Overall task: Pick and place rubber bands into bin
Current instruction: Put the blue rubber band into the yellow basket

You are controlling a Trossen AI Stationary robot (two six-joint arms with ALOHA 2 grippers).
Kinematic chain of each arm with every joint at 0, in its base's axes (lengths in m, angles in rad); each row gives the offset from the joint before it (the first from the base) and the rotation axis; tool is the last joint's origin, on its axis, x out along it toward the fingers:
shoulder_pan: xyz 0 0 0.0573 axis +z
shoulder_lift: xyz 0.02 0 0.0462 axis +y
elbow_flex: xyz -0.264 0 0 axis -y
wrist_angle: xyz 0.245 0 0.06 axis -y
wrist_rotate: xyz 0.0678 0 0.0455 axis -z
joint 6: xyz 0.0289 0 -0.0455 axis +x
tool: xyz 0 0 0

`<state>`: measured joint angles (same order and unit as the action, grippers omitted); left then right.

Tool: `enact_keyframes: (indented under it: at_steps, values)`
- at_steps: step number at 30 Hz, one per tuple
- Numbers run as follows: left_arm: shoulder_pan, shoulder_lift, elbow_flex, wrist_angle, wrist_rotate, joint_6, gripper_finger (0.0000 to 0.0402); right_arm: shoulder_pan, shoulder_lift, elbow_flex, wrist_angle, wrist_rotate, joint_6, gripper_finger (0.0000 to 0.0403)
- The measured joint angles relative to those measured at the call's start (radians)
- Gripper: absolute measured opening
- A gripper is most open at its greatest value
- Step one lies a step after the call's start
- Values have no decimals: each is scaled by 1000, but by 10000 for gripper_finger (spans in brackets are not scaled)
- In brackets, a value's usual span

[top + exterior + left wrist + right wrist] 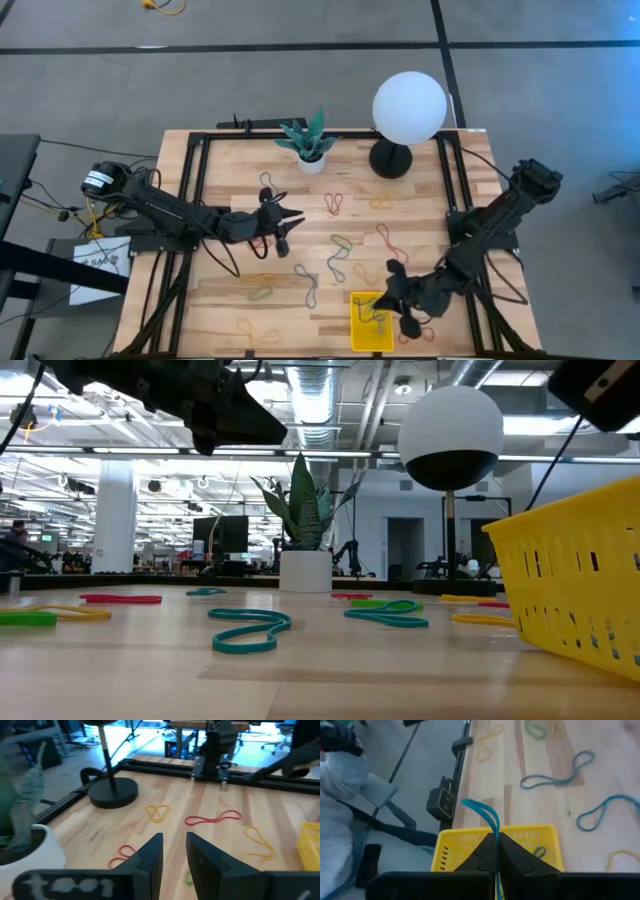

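Over the bin, at the table's near edge, the right gripper hangs with jaws pressed together on a blue band. Right wrist view: the band loops up from between the fingertips, with the yellow bin wall just beyond them. One blue band lies inside the bin.

Left gripper sits over the table's left-centre, raised above the wood. Left wrist view: its fingers stand a little apart with nothing between them.

Loose bands on the table, high view:
- red band near the centre, toward the plant
- yellow band beside the lamp base
- long red band right of centre
- green band mid-table
- two teal bands and between the grippers
- yellow and green bands on the left near side
- yellow band at the near left edge

Plant pot and globe lamp stand at the far side of the table, side by side but apart.

Low view: teal bands and lie flat in the foreground; the bin sits at right, flat on the table.
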<state>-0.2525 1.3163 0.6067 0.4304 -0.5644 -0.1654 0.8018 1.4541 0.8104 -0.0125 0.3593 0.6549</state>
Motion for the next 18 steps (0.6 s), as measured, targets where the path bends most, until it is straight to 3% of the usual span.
enact_keyframes:
  at_steps: [7, 13, 18]
  values:
    - [1, 0, 0, -63, 37, 6, 75, -47, 120, 0, 7, -53, 21, 13]
    - [1, 0, 0, -91, 37, -86, 75, -61, 175, 0, 51, -148, 17, 57]
    - [1, 0, 0, -90, 92, -99, 75, -80, 177, 21, 65, -164, 8, 88]
